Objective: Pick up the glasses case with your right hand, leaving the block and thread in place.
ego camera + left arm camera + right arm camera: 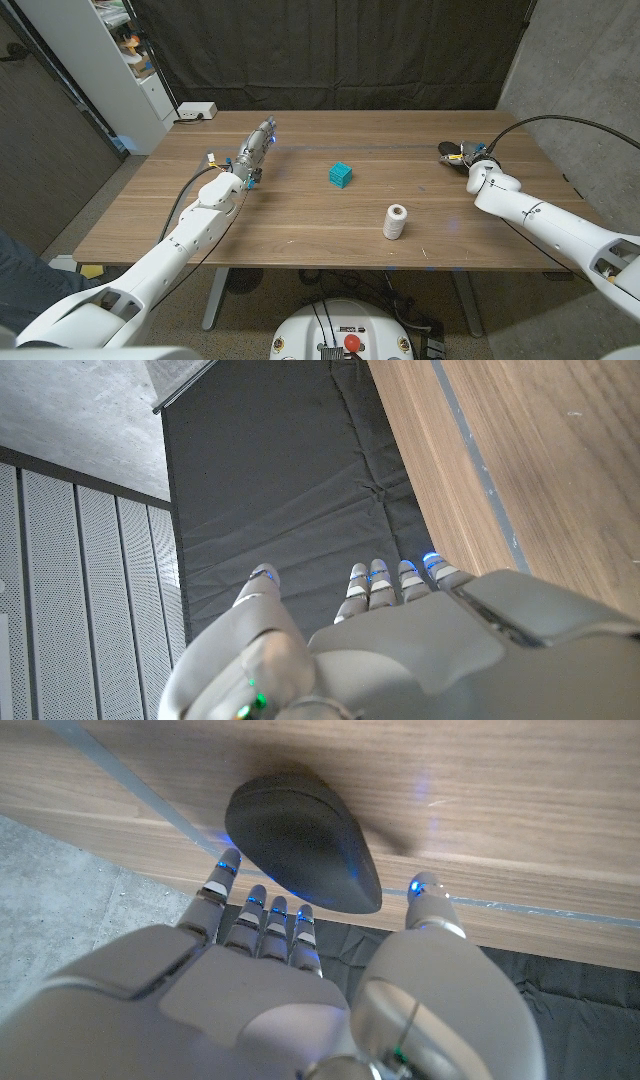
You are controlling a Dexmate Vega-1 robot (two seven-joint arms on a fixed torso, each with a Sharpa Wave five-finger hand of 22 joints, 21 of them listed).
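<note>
Right hand (300,990) poised over dark glasses case (300,840) near table's far right edge, fingers (262,925) spread on one side and thumb on the other, not yet closed. Left hand (255,150) parked across the wooden table (300,235), fingers extended, empty. Teal block (341,175) and thread spool (396,221) well clear. Risk: smooth rounded shell likely to squirt from a shallow pinch, or slide off the edge.

A dark oval glasses case (303,842) lies flat near the wooden table's (300,225) far right edge.
</note>
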